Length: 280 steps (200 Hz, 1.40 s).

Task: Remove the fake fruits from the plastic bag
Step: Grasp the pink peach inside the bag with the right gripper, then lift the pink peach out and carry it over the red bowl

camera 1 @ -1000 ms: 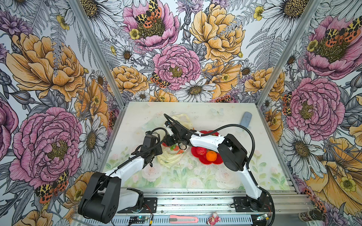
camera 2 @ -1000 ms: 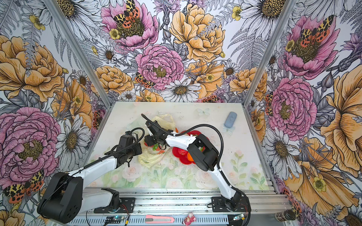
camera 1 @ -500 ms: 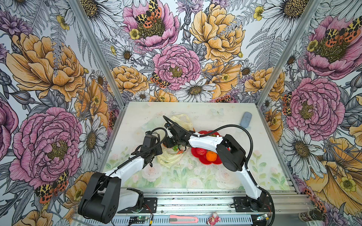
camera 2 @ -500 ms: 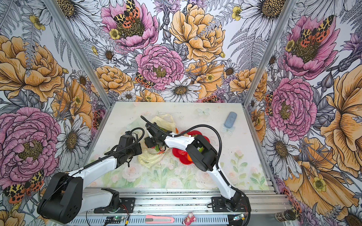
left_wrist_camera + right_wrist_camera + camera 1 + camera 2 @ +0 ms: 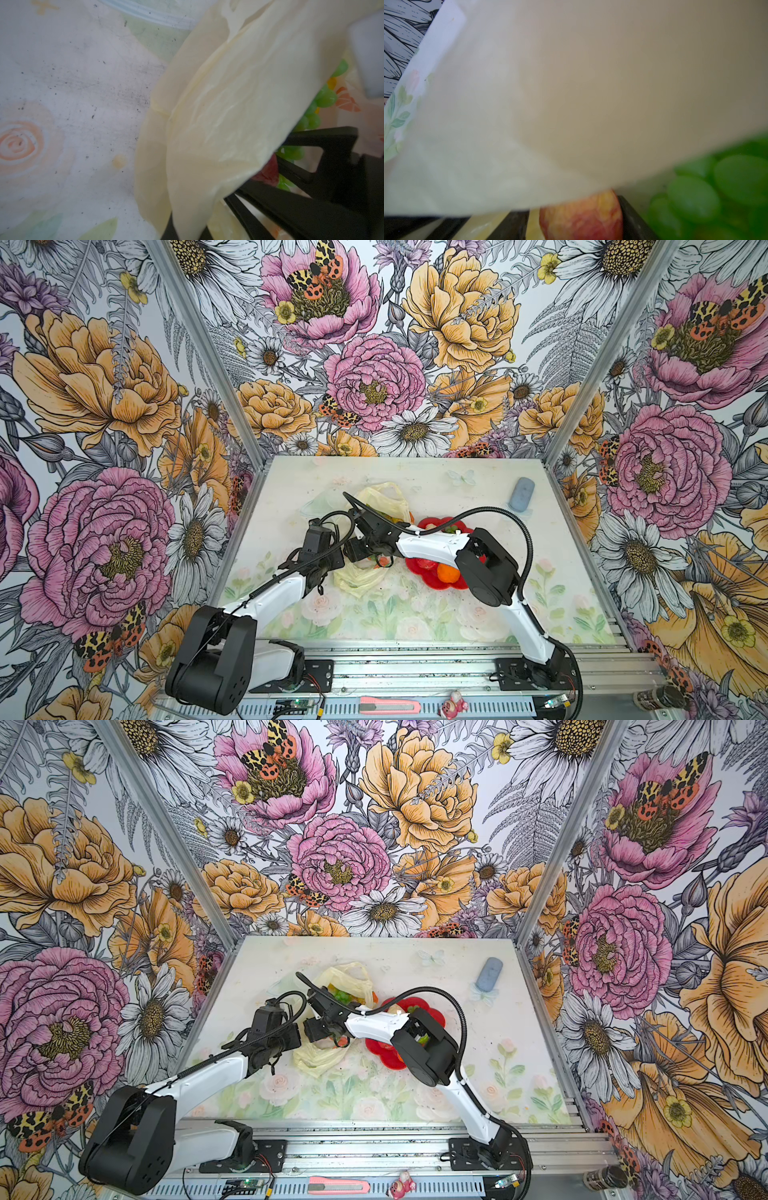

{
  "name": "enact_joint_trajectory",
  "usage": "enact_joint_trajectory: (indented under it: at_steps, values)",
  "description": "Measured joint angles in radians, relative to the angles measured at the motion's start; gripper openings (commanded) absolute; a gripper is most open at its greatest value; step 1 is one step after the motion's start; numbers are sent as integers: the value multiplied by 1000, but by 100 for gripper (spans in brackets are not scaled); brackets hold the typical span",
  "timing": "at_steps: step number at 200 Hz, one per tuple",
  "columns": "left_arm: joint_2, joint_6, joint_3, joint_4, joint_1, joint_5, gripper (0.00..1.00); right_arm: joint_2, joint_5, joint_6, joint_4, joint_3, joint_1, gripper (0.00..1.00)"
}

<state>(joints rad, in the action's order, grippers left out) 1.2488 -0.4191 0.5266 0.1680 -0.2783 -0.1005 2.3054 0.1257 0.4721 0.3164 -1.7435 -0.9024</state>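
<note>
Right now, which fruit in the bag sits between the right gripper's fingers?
The red-and-yellow fruit. It lies between the fingers of the right gripper, half hidden by the plastic bag. The green grape bunch sits outside them.

left gripper: clamped shut | right gripper: jaws apart | arms angled inward
</note>
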Motion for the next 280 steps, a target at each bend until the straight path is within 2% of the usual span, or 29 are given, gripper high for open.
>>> enact_joint_trajectory:
  at_steps: [54,117,171,204,229,280]
  values:
    - [0,0,0,0,0,0,0,12,-13,2,9,-25,0,55]
    - [-5,0,0,0,0,0,0,-28,-27,6,-3,14,0,53]
    - [-6,0,0,0,5,5,0,-199,-24,16,-107,214,0,51]
    - [-23,-1,-8,-2,42,32,0,-368,-33,29,-215,432,0,51]
    - [-26,-4,-11,-8,47,42,0,-504,-63,33,-276,573,2,50]
    - [-26,-4,-11,-15,47,50,0,-711,-151,32,-372,761,30,49]
